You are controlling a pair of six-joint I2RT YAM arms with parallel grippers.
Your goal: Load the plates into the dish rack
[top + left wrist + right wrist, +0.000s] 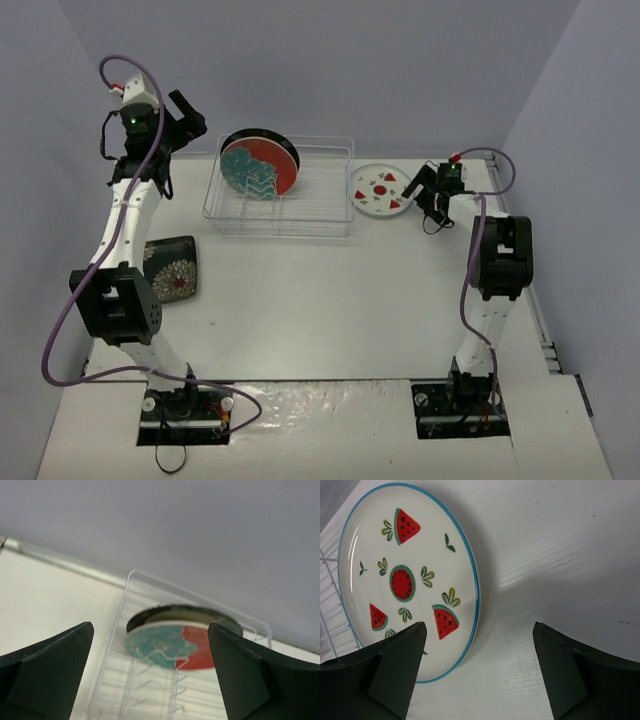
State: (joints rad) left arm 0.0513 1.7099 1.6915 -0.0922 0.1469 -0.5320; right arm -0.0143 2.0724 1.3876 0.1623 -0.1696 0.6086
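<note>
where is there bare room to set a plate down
The widest bare patch is the table in front of the dish rack, between the black floral plate and the right arm. The rack's right half has free prongs. Crowded: its left end, where the red-and-teal plate and black-rimmed plate stand, and the strip by the watermelon plate and right gripper.
</note>
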